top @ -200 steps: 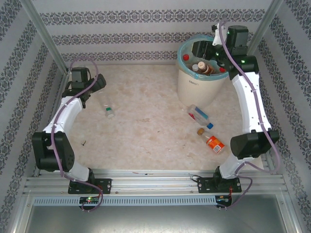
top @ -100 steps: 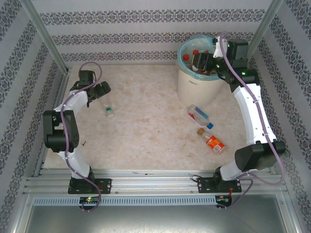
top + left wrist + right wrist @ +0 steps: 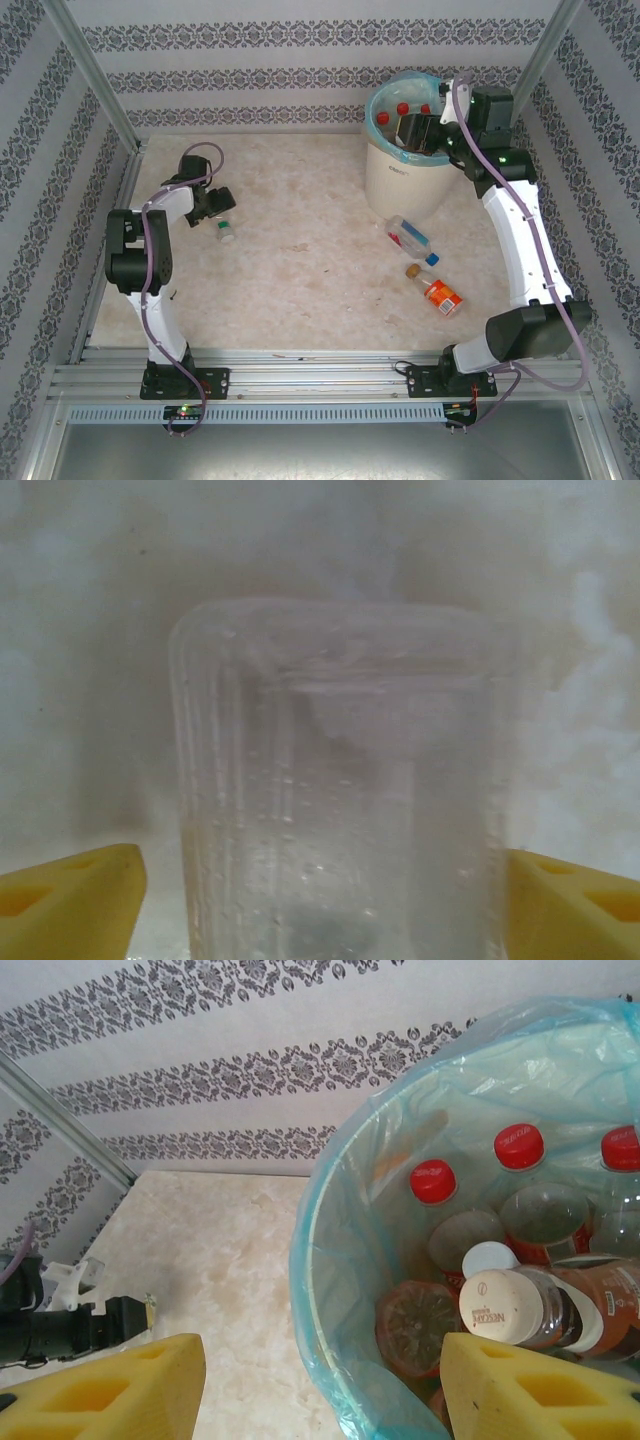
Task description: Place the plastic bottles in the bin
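Note:
A clear bottle with a green cap [image 3: 226,231] lies at the table's left. My left gripper [image 3: 214,204] is down at its base end. In the left wrist view the clear bottle [image 3: 340,780] stands between the yellow fingers [image 3: 70,900], and my left gripper [image 3: 325,910] is open with a narrow gap on each side. My right gripper [image 3: 420,130] hovers open and empty over the bin [image 3: 400,180]. Below my right gripper [image 3: 320,1390] runs the turquoise-lined bin rim [image 3: 320,1230], with red-capped bottles [image 3: 433,1181] and a brown cream-capped bottle [image 3: 505,1305] inside.
A clear bottle with a blue cap [image 3: 412,238] and an orange bottle [image 3: 440,294] lie on the table in front of the bin, to its right. Patterned walls and metal posts [image 3: 95,80] close in the table on three sides.
My left gripper has swung down and right onto the green-capped bottle, and its jaws have narrowed around it. My right gripper has shifted slightly over the bin.

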You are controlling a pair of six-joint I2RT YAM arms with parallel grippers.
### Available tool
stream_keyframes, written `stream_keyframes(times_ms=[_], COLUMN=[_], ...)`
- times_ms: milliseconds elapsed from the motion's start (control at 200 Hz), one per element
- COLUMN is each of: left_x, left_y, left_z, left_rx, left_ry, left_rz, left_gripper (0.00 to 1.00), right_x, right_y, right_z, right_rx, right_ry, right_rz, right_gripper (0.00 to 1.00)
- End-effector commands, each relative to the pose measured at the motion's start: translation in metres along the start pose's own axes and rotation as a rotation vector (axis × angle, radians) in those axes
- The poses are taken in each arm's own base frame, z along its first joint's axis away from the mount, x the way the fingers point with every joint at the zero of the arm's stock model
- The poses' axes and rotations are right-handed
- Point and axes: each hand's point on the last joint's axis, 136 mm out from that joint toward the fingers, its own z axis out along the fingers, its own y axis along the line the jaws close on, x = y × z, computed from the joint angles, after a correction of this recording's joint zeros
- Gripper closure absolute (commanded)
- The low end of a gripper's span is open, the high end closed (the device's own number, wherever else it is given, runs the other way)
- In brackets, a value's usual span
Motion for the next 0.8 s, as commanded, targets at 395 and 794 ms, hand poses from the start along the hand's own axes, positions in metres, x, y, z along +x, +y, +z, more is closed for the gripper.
stream_keyframes(times_ms=[395, 794], left_x=[-0.013, -0.029], left_y=[-0.013, -0.162], left_z=[-0.026, -0.237], left_rx=[0.031, 0.318], left_ry=[-0.063, -0.692], left_rz=[0.032, 0.579], left_gripper=[0.45, 0.44], right_x=[-0.008, -0.004], right_y=[0.001, 0.092], right_z=[-0.024, -0.032], right_rx=[0.019, -0.224], right_ry=[-0.063, -0.099], right_rz=[-0.025, -0.225], right_gripper=[0.36, 0.35])
